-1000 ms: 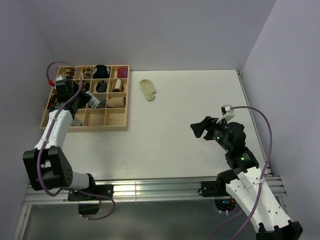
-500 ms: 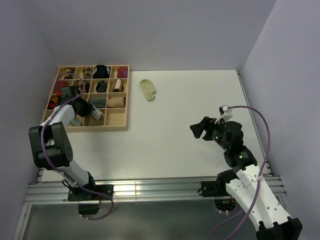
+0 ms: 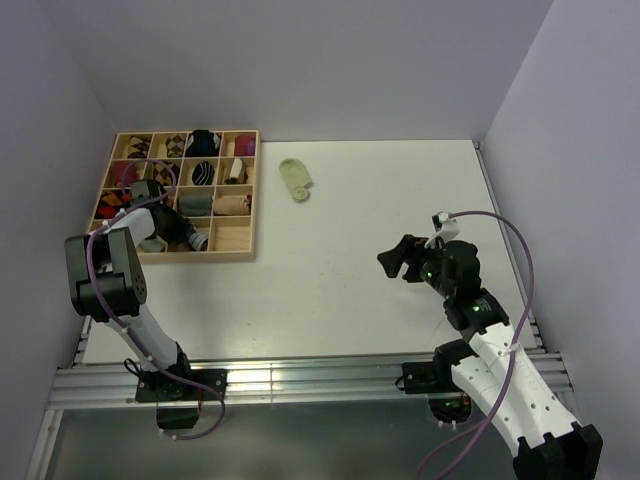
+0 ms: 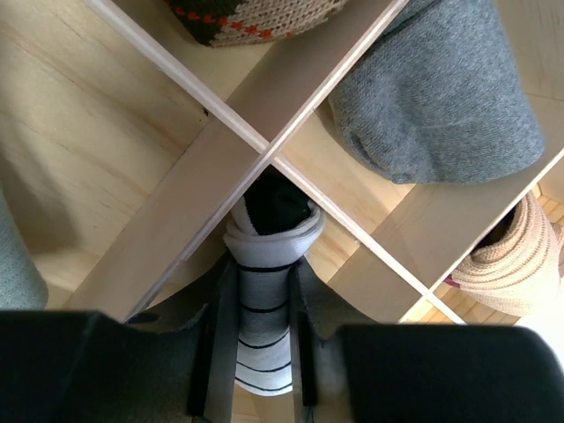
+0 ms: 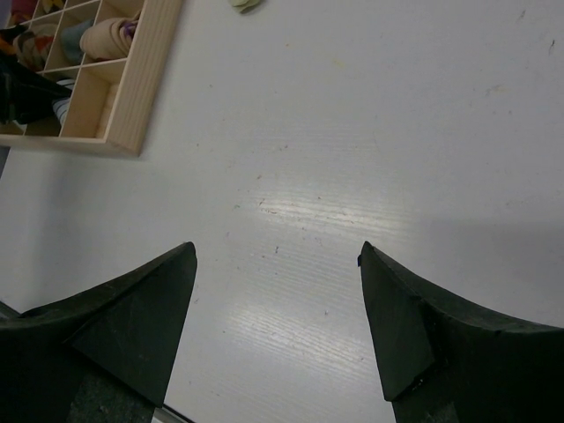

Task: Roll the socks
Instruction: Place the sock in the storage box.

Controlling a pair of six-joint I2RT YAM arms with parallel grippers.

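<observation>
My left gripper [image 4: 258,348] is shut on the white sock with thin black stripes [image 4: 263,317], rolled up with its black part showing at the tip. It holds the sock down in a compartment beside a divider crossing in the wooden tray [image 4: 414,238]. In the top view this gripper [image 3: 178,232] and sock [image 3: 198,239] are at the tray's near row. The pale yellow-green sock [image 3: 296,179] lies flat on the table just right of the tray; it also shows at the top edge of the right wrist view [image 5: 245,4]. My right gripper [image 3: 392,259] is open and empty above the table, far right of the tray; the right wrist view [image 5: 278,256] shows its jaws wide apart.
The wooden tray [image 3: 251,200] at the back left holds several rolled socks, among them a grey one [image 4: 441,88], a beige one [image 4: 507,260] and argyle ones [image 3: 165,146]. Its corner shows in the right wrist view [image 5: 141,88]. Walls stand behind and to the right.
My left arm has swung toward the tray's near row, carrying the striped sock down and a little right. The right arm has barely shifted.
</observation>
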